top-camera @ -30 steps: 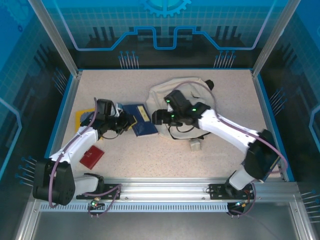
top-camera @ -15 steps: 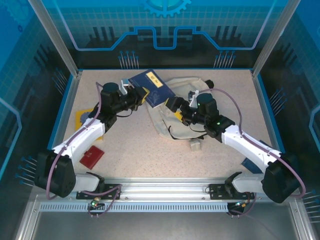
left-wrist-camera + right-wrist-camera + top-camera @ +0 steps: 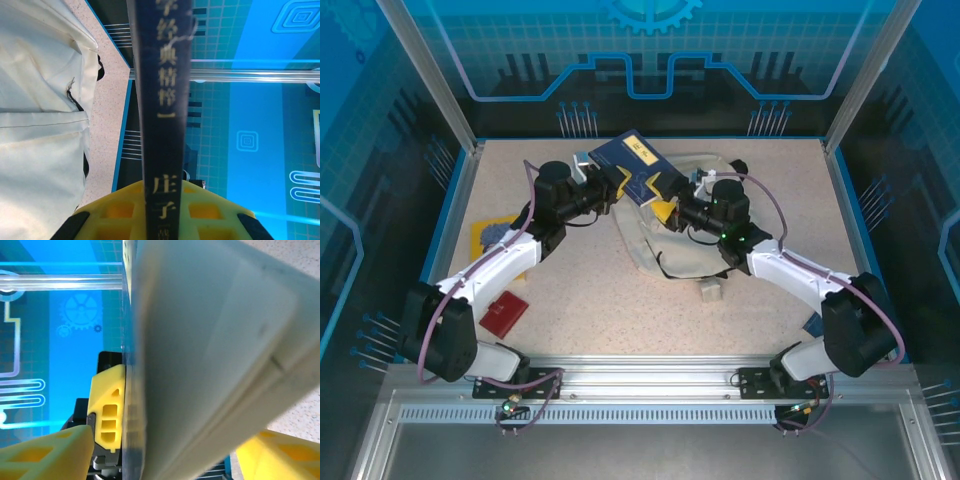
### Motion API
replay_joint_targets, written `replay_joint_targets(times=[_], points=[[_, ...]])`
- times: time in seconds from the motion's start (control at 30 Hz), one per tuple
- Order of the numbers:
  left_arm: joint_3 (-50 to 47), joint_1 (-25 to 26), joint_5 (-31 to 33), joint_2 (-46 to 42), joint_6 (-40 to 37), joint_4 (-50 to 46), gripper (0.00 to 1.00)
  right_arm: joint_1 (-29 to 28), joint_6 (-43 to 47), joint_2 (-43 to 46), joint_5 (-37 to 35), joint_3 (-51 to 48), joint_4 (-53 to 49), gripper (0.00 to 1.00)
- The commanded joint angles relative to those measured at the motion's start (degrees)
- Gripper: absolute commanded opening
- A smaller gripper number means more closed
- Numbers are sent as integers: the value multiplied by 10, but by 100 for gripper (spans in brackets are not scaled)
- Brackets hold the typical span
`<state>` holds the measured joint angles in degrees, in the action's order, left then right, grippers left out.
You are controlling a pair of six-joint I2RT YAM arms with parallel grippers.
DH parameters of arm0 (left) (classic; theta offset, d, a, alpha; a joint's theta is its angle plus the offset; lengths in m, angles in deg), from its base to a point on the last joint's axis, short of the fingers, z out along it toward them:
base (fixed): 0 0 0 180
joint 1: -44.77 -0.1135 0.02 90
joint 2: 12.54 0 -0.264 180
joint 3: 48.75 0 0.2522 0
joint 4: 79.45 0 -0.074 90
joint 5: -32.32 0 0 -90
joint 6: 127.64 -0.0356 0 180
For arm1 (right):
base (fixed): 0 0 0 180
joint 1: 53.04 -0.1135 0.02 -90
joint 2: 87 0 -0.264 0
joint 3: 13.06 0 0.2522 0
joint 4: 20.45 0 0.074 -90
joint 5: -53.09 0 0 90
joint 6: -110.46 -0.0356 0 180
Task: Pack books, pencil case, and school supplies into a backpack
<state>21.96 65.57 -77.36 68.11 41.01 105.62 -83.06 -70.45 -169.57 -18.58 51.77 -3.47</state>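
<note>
Left pincer (image 3: 617, 184) grips navy book (image 3: 634, 168); right pincer (image 3: 666, 209) gapes around it.

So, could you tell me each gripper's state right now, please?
Left gripper: shut on the navy book.
Right gripper: straddles that book; grip cannot be told.

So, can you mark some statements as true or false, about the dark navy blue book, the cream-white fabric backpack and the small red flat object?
1. The left gripper is shut on the thin dark navy blue book. True.
2. This book lies flat on the table. False: it is held in the air, tilted, over an edge of the soft cream-white fabric backpack.
3. A small flat red object lies on the speckled table beside the left arm. True.
4. The right gripper holds the red object. False: the right gripper is at the navy book, with its jaws apart on either side of it.
</note>
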Motion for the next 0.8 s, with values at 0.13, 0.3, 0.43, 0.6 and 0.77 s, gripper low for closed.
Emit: replay_joint_targets(times=[0.13,0.3,0.43,0.6,0.77], points=[[6,2,10,-6,7,38,0,5,-60,-18,-25,-4,112,64],[5,2,9,-7,9,38,0,5,-87,-26,-37,-15,118,45],[-1,2,10,-9,7,36,1,6,-80,-4,-56,-29,72,22],[11,2,-3,-8,-32,-21,40,14,-17,40,-68,-11,-68,2],[59,4,-8,0,-178,-198,72,48,115,96,-89,39,-282,0]])
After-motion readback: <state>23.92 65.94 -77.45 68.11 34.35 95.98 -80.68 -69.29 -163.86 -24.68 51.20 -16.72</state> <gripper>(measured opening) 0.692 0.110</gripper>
